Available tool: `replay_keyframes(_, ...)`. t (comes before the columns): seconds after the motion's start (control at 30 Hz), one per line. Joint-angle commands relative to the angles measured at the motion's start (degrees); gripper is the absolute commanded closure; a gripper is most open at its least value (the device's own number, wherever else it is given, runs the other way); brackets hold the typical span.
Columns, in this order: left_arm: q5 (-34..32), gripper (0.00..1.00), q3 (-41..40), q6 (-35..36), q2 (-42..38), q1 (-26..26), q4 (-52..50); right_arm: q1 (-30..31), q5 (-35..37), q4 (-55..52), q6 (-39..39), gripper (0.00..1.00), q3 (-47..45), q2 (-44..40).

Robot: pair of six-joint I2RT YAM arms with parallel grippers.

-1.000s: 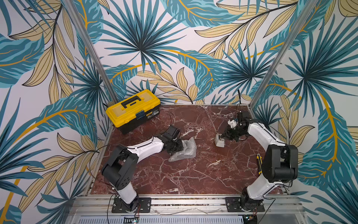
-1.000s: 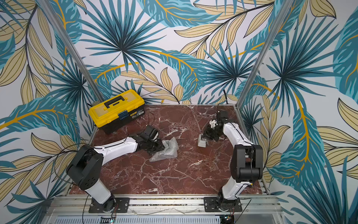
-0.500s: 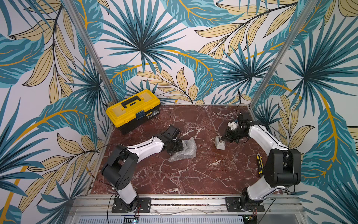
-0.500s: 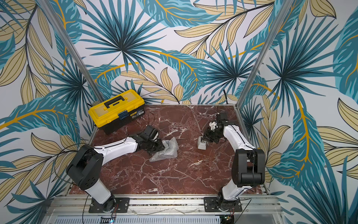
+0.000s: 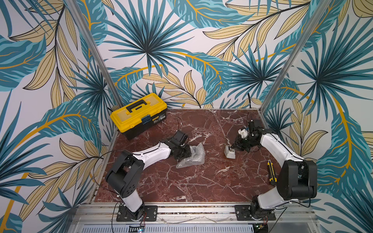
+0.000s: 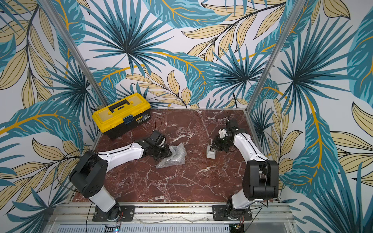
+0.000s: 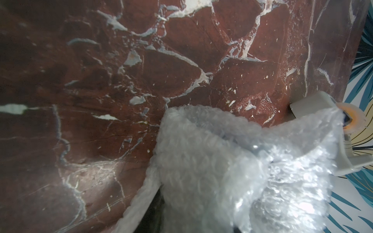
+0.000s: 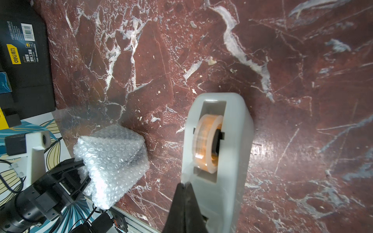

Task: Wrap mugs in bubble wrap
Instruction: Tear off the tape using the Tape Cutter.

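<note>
Left tool (image 5: 186,155) clamps the bubble wrap (image 5: 193,157) bundle on the bench (image 5: 181,181), mug presumably inside. Well apart toward the right arm, the right tool (image 8: 184,186), pressed together, sits at the tape dispenser (image 5: 229,154) cutter.

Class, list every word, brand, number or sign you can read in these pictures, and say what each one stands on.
"deli 得力": yellow tag on the toolbox's black side, right wrist view.
White print beside that tag: too small to read.
Barcode sticker on the same side: digits blurred.
Bubble wrap and tape dispenser: no text.
</note>
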Motion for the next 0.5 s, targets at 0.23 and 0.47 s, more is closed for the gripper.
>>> replay_keyframes(0.23, 1.4, 0.67, -1.5, 0.1, 0.4, -0.5, 0.5, 0.3, -0.6, 1.2, 1.0, 1.00, -3.7, -2.7)
replay_keyframes(0.47, 1.5, 0.67, -1.7, 0.1, 0.5, -0.5, 0.7, 0.3, -1.0, 1.6, 1.3, 1.00, -3.4, -3.5)
